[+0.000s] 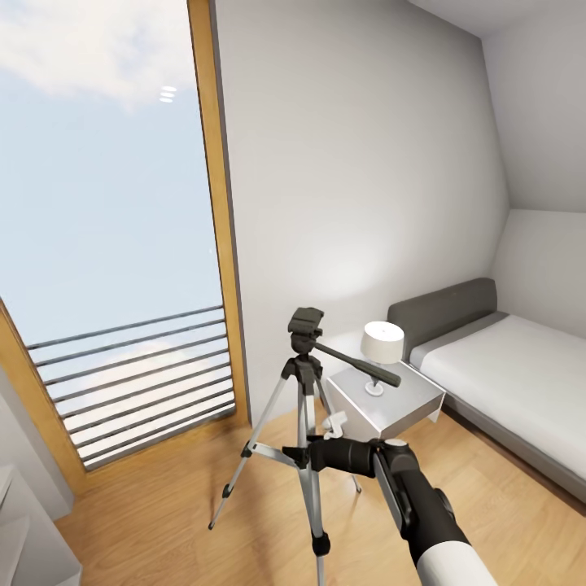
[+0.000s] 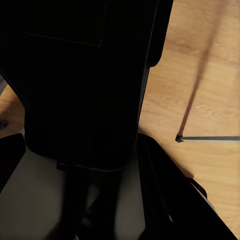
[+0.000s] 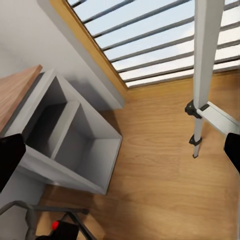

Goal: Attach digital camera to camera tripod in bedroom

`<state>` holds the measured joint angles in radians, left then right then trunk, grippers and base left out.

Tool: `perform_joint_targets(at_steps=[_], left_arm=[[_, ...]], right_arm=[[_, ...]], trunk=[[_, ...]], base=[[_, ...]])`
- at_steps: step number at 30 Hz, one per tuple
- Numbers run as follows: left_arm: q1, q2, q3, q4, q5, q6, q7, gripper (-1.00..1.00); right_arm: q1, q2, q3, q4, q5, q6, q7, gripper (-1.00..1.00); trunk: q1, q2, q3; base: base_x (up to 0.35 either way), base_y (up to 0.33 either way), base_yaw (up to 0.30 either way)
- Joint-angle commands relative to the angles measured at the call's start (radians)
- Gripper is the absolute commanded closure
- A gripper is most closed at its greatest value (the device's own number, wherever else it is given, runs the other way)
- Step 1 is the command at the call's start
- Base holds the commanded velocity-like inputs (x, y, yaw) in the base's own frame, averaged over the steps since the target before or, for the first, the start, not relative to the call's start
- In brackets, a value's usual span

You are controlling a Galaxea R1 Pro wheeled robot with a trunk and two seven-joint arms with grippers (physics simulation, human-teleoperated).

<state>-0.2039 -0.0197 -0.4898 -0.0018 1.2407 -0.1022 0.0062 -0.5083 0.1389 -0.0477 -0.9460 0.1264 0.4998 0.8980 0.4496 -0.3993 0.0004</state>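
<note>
A: Head view, noted for you: your right arm [image 1: 407, 480] reaches forward and inward, forearm white, wrist black, ending just at the camera tripod [image 1: 303, 423] near its central column. The right gripper's tips are hidden there.

B: Jaws?

A: Right wrist view shows the two dark fingertips [image 3: 10, 159] at opposite edges, wide apart, nothing between them. One silver tripod leg [image 3: 202, 75] stands close ahead. Left wrist view is mostly dark; you can't tell that gripper's state.

B: And the digital camera?

A: Right wrist view: a black shape with a red spot [image 3: 62, 231], low in a dark wire frame, partly cut off. Not the digital camera; whether that's in your left gripper, you can't tell.

B: The room?

A: Light wood plank floor [image 1: 163, 505]. Tripod upright, legs spread, pan handle angled toward a grey nightstand [image 1: 391, 403] carrying a white lamp [image 1: 381, 346]. Bed [image 1: 505, 374] beyond, tall wood-framed window [image 1: 114, 244] to the left, grey shelf unit [image 3: 70, 145] by the window.
</note>
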Motion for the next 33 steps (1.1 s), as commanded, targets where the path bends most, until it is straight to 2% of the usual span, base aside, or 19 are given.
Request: perform_joint_targets(at_steps=[1, 11, 33], left_arm=[[0.000, 0.000, -0.009, 0.000, 0.005, -0.002, 0.002, 1.00], [0.000, 0.000, -0.009, 0.000, 0.005, -0.002, 0.002, 1.00], [0.000, 0.000, -0.009, 0.000, 0.005, -0.002, 0.002, 1.00]], right_arm=[[0.000, 0.002, -0.005, 0.000, 0.011, -0.001, 0.006, -1.00], [-0.001, 0.002, -0.005, 0.028, 0.013, -0.080, -0.055, -1.00], [-0.001, -0.005, -0.006, 0.033, 0.013, -0.091, -0.068, -1.00]], trunk=[[0.000, -0.001, 0.000], [0.000, -0.001, 0.000], [0.000, -0.001, 0.000]], base=[[0.000, 0.000, 0.000], [0.000, 0.000, 0.000], [0.000, 0.000, 0.000]])
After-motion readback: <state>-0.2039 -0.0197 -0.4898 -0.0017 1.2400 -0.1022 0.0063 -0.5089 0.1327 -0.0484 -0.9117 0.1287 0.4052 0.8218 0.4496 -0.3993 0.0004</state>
